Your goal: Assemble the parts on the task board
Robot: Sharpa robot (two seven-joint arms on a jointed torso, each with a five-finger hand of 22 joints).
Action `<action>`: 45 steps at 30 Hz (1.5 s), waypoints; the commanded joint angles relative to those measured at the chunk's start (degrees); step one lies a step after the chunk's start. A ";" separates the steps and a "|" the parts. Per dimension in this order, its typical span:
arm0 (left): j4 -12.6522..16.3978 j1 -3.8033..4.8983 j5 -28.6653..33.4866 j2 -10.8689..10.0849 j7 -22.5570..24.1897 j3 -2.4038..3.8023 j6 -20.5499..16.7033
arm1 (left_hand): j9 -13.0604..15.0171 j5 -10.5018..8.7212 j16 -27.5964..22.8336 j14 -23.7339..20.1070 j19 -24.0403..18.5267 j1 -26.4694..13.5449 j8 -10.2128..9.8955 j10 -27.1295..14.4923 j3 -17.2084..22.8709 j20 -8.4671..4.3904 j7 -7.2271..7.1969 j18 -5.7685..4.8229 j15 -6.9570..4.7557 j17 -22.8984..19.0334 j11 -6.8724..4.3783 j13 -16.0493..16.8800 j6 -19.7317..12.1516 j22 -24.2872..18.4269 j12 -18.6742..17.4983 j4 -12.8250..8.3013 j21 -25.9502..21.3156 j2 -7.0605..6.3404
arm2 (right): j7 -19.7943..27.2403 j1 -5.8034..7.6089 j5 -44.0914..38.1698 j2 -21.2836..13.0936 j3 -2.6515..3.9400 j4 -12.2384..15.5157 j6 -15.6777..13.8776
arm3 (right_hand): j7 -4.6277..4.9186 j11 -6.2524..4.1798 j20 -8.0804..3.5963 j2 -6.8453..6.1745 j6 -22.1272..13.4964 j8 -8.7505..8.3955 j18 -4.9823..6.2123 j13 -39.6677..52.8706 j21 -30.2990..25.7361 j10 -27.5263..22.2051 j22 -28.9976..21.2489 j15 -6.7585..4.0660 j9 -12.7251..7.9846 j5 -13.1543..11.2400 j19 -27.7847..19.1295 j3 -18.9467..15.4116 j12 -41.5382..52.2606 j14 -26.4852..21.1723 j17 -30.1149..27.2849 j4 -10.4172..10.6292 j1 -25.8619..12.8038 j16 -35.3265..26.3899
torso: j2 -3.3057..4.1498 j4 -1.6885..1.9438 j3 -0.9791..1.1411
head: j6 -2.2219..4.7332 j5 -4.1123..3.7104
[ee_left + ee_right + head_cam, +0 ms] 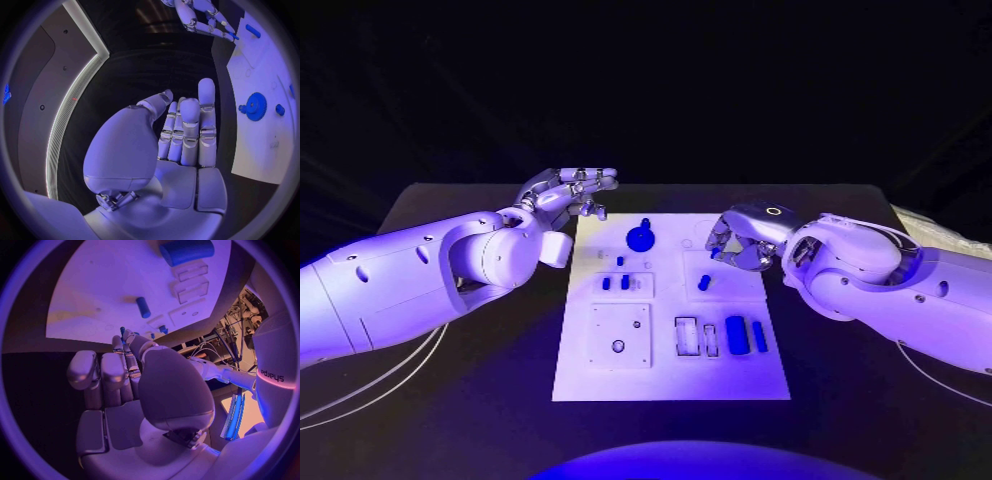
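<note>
The white task board point(672, 370) lies mid-table. A blue gear point(640, 238) stands at its far end, also seen in the left wrist view as the gear point(255, 106). Small blue pegs point(606, 283) stand left of centre, and a short blue piece point(705, 283) lies to their right. A thick blue cylinder point(737, 335) and a dark bar point(760, 337) lie at the near right. My left hand point(571, 190) hovers off the board's far left corner, fingers straight, palm point(181, 150) bare. My right hand point(740, 240) hangs over the far right of the board, fingertips pinching a small blue pin point(122, 331).
Rectangular slots point(687, 335) and a square recessed plate point(619, 335) mark the board's near half. Black table point(473, 400) surrounds the board on all sides. Both white forearms reach in over the table's left and right sides.
</note>
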 commanded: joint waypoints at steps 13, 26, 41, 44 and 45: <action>-0.10 -0.02 0.26 0.45 0.68 0.03 1.31 | 0.00 -0.23 -0.42 -0.56 -0.26 -0.06 0.36 -0.56 -0.35 -0.05 0.02 1.02 -0.09 -0.20 0.09 0.04 -0.50 -0.10 0.42 -0.08 -0.45 0.61 | 1.44 -2.97 3.42 5.33 -0.07 6.10 -0.59 | 0.24 -0.03 -0.10 0.51 0.16 -0.10 -0.30 -0.07 0.37 0.44 0.15 -0.47 0.05 0.10 0.29 0.78 -0.25 1.14 0.03 -0.23 -0.42 0.39 | 0.11 0.13 -0.19 | -0.61 2.85; 0.09 -0.02 0.26 0.68 0.65 0.03 1.46 | 0.00 -0.23 -0.42 -0.56 -0.26 -0.06 0.36 -0.56 -0.35 -0.05 0.02 1.02 -0.09 -0.20 0.09 0.04 -0.50 -0.10 0.42 -0.08 -0.45 0.61 | 2.36 -7.60 2.31 10.10 -0.66 3.05 1.42 | 0.35 0.07 -0.09 0.59 -0.03 -0.27 -0.32 -0.10 0.47 0.31 0.26 -0.41 0.02 0.25 0.33 1.10 -0.50 1.16 0.13 -0.37 -0.52 0.56 | 0.15 0.02 -0.14 | -1.47 4.81; -0.12 -0.03 0.26 0.92 0.52 0.03 1.83 | 0.00 -0.23 -0.42 -0.56 -0.26 -0.06 0.36 -0.56 -0.35 -0.05 0.02 1.02 -0.09 -0.20 0.09 0.04 -0.50 -0.10 0.42 -0.08 -0.45 0.61 | 2.45 -8.47 1.64 11.39 -0.81 1.68 1.29 | 0.38 0.08 -0.08 0.62 -0.06 -0.30 -0.34 -0.10 0.53 0.30 0.36 -0.40 0.02 0.31 0.38 1.18 -0.54 1.18 0.21 -0.41 -0.55 0.64 | 0.07 0.03 -0.02 | -2.15 5.27; -0.16 -0.03 0.26 0.93 0.50 0.02 1.87 | 0.00 -0.23 -0.42 -0.56 -0.26 -0.06 0.36 -0.56 -0.35 -0.05 0.02 1.02 -0.09 -0.20 0.09 0.04 -0.50 -0.10 0.42 -0.08 -0.45 0.61 | 2.47 -8.49 1.58 11.49 -0.82 1.55 1.22 | 0.38 0.08 -0.08 0.62 -0.06 -0.30 -0.34 -0.10 0.53 0.30 0.36 -0.40 0.02 0.31 0.38 1.18 -0.54 1.18 0.21 -0.41 -0.55 0.64 | 0.09 0.01 -0.02 | -2.17 5.30; -0.16 -0.03 0.26 0.92 0.49 0.02 1.87 | 0.00 -0.23 -0.42 -0.56 -0.26 -0.06 0.36 -0.56 -0.35 -0.05 0.02 1.02 -0.09 -0.20 0.09 0.04 -0.50 -0.10 0.42 -0.08 -0.45 0.61 | 2.47 -8.49 1.54 11.55 -0.83 1.50 1.20 | 0.38 0.08 -0.08 0.62 -0.06 -0.30 -0.34 -0.10 0.53 0.30 0.36 -0.40 0.02 0.31 0.38 1.18 -0.54 1.18 0.21 -0.41 -0.55 0.64 | 0.10 -0.01 -0.02 | -2.18 5.31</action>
